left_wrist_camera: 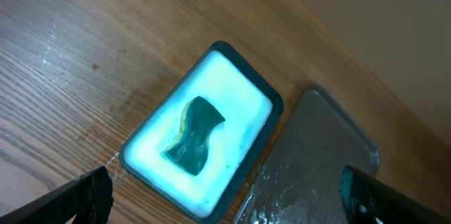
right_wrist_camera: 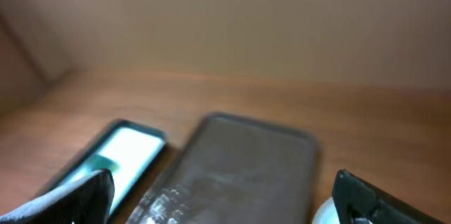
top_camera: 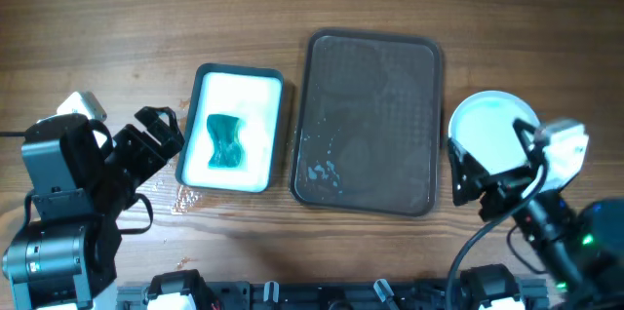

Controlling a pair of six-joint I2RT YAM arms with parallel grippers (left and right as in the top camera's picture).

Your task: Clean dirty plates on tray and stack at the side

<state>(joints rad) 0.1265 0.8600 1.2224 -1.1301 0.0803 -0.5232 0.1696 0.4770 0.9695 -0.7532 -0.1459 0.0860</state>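
Note:
The dark brown tray (top_camera: 372, 120) lies in the middle of the table with no plates on it, only wet smears near its front left. White plates (top_camera: 490, 130) sit in a stack on the wood just right of the tray; how many I cannot tell. My right gripper (top_camera: 499, 169) is open and empty, over the stack's front edge. My left gripper (top_camera: 158, 139) is open and empty at the left of the small white tray. The brown tray also shows in the left wrist view (left_wrist_camera: 317, 160) and in the right wrist view (right_wrist_camera: 246, 168).
A small black-rimmed white tray (top_camera: 234, 86) holds a green sponge (top_camera: 226, 141), left of the brown tray. It also shows in the left wrist view (left_wrist_camera: 239, 90) with the sponge (left_wrist_camera: 194, 136). Water drops lie on the wood by its front left corner (top_camera: 187, 196).

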